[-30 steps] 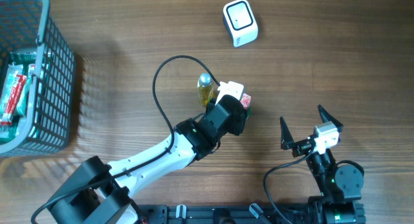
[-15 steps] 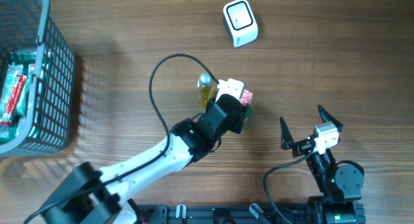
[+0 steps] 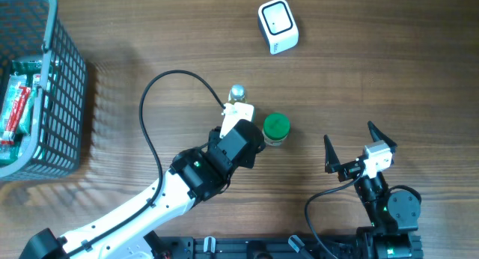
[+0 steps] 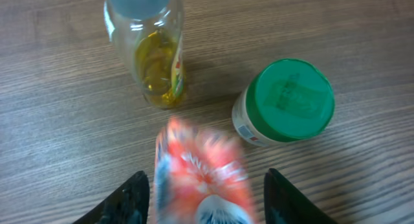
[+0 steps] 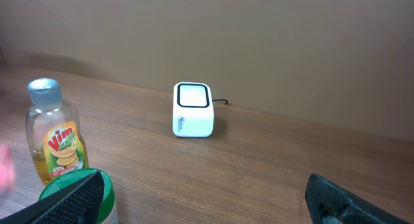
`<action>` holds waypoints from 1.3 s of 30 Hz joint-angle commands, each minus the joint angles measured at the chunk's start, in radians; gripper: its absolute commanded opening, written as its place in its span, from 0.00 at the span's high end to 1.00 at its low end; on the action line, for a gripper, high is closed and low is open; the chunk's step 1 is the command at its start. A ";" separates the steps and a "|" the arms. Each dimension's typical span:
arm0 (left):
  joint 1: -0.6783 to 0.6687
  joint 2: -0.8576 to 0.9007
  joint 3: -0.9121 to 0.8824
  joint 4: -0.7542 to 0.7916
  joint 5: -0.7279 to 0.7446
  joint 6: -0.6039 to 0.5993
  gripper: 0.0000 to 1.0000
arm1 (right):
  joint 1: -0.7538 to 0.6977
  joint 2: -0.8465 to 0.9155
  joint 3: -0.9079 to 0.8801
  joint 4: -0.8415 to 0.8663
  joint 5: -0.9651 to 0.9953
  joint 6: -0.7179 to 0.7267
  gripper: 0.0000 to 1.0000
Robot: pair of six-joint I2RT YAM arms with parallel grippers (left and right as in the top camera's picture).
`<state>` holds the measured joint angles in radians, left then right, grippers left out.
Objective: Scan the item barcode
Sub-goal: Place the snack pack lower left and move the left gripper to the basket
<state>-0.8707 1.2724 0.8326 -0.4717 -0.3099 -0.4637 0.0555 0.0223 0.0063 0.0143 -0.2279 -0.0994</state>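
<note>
Between the fingers of the left gripper (image 4: 205,174) sat the red packet (image 4: 200,153), jaws half-closed on it. I'd just pulled it back from above the green-lidded jar (image 3: 275,129), so it was lifted but well short of the scanner (image 3: 278,25); the right gripper (image 3: 350,145) gaped empty.

The left arm (image 3: 168,195) stretches diagonally forward and to the right. The left gripper (image 4: 207,188) points down, fingers (image 4: 132,199) partly apart; any grip is unclear. The right gripper (image 3: 350,144) stays near its base, spread wide.
</note>
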 commanded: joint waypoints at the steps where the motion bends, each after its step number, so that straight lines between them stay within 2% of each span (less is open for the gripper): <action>1: -0.002 0.000 0.005 -0.002 -0.040 -0.047 0.49 | 0.001 0.001 -0.001 0.004 -0.006 -0.005 0.00; 11: 0.005 0.026 0.008 -0.004 -0.043 -0.048 0.44 | 0.001 0.001 -0.001 0.004 -0.006 -0.005 0.00; 14: 0.043 -0.008 0.026 -0.012 -0.039 -0.054 0.43 | 0.001 0.001 -0.001 0.004 -0.006 -0.005 0.00; 18: 0.127 -0.082 0.110 -0.111 -0.019 -0.040 0.41 | 0.001 0.001 -0.001 0.004 -0.006 -0.005 0.00; 21: 0.228 -0.129 0.233 -0.249 0.009 -0.007 0.40 | 0.001 0.001 -0.001 0.004 -0.006 -0.006 0.00; 25: 0.365 -0.161 0.377 -0.340 0.006 0.060 0.40 | 0.001 0.001 -0.001 0.004 -0.006 -0.005 0.00; 32: 0.748 -0.155 0.580 -0.302 0.006 0.205 0.32 | 0.001 0.001 -0.001 0.004 -0.006 -0.005 0.00; 35: 0.940 -0.152 0.600 -0.218 0.006 0.291 0.18 | 0.001 0.001 -0.001 0.003 -0.006 -0.005 0.00; 36: 0.987 -0.152 0.600 -0.195 0.006 0.302 0.16 | 0.001 0.001 -0.001 0.004 -0.006 -0.005 0.00; 39: 1.159 -0.140 0.600 -0.129 0.023 0.304 0.00 | 0.001 0.001 -0.001 0.004 -0.006 -0.006 0.00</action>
<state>0.1371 1.1175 1.4139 -0.6399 -0.3008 -0.2333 0.0555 0.0223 0.0063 0.0147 -0.2283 -0.0994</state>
